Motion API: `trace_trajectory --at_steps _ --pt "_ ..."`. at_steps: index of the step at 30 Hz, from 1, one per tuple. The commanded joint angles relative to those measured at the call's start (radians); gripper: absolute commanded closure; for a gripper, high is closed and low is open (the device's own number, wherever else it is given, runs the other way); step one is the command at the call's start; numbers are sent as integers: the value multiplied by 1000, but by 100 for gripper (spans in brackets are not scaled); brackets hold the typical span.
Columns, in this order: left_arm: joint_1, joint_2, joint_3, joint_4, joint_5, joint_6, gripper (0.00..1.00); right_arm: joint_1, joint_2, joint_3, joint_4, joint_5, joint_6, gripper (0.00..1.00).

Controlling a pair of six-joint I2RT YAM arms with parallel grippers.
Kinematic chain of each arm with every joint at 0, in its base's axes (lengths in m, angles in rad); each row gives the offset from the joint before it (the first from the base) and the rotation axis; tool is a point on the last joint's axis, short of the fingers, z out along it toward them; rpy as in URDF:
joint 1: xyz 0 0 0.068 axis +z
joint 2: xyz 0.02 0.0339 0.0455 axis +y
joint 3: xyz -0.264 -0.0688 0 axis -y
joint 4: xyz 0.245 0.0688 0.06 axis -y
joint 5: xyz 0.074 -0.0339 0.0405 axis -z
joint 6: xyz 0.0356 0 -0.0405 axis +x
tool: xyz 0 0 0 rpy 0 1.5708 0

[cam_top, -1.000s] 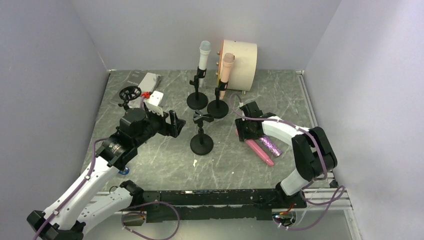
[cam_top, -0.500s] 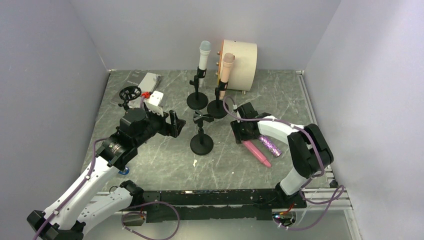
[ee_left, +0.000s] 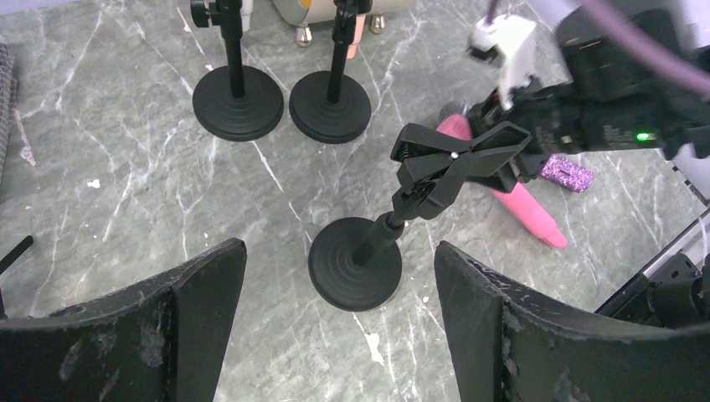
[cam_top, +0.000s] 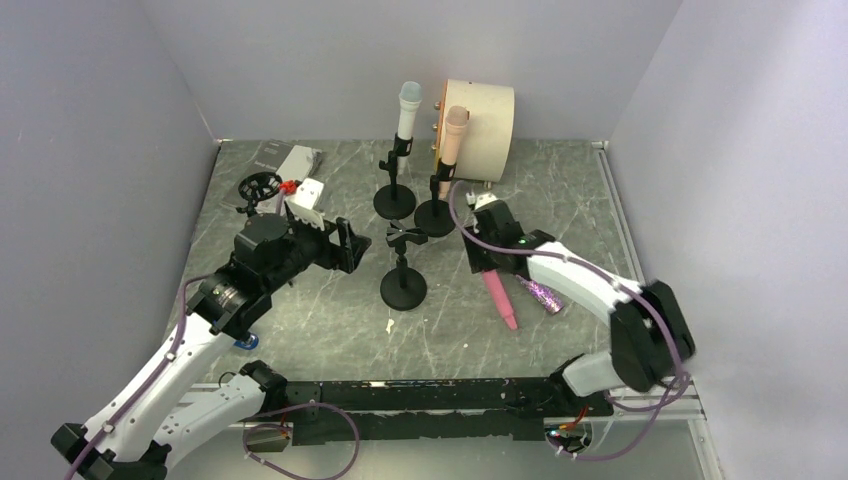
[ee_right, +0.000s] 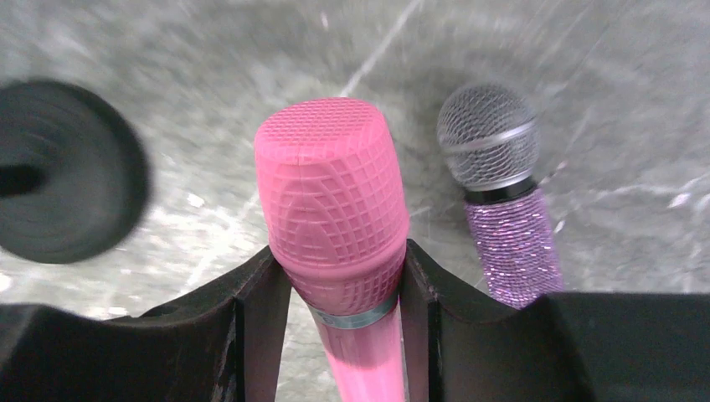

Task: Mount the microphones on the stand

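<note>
Here, right pincer [ee_right: 339, 260] clasps pink microphone [ee_right: 331, 184]; two stands [cam_top: 394, 202] hold microphones [cam_top: 408, 110].

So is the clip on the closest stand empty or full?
Empty. The clip on the front stand holds nothing, seen in the left wrist view.

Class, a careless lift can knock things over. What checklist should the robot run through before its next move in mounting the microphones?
1. Right gripper closed on the pink microphone, just below its head: ok.
2. Purple glitter microphone apart from the held one: ok, it lies beside it.
3. Empty stand upright: ok.
4. Its clip unoccupied: ok.
5. Clip wide enough for the handle: cannot tell.
6. Left gripper open, not touching the stand: ok.
</note>
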Motion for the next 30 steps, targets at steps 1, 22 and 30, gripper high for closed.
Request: trace_trajectory --at_steps 1,22,30 --pt "2 -17 65 15 36 -20 13 -2 -234 -26 151 22 53 93" --pt "-72 366 281 512 648 -226 14 -3 -655 41 784 -377 388 92" --pt "-135 471 295 612 885 -167 19 -3 -618 18 926 -476 584 92"
